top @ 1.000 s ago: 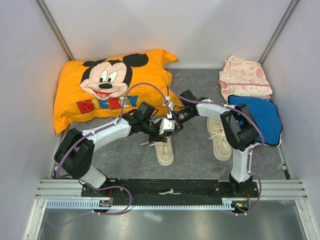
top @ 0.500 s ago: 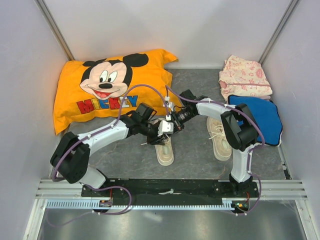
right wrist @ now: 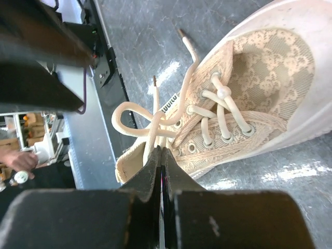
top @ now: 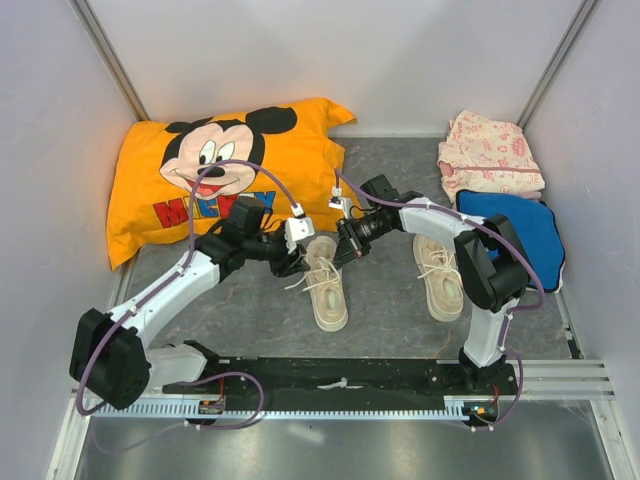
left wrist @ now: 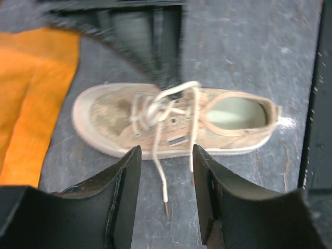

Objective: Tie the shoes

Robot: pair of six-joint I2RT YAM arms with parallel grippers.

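Two cream-beige shoes lie on the grey floor, one in the middle and the other to its right. My left gripper hangs just left of the middle shoe, open, with nothing between its fingers. One loose lace end lies on the floor below the gap. My right gripper is over that shoe's tongue. In the right wrist view it is shut on the white lace, beside a loop above the shoe's eyelets.
An orange Mickey pillow lies at the back left, its edge close to the left arm. Folded pink cloth and a blue cloth sit at the right. The black base rail runs along the near edge.
My left gripper has opened, let go of the lace and drawn back to the left off the shoe. The right gripper has closed and stays on the lace over the shoe.
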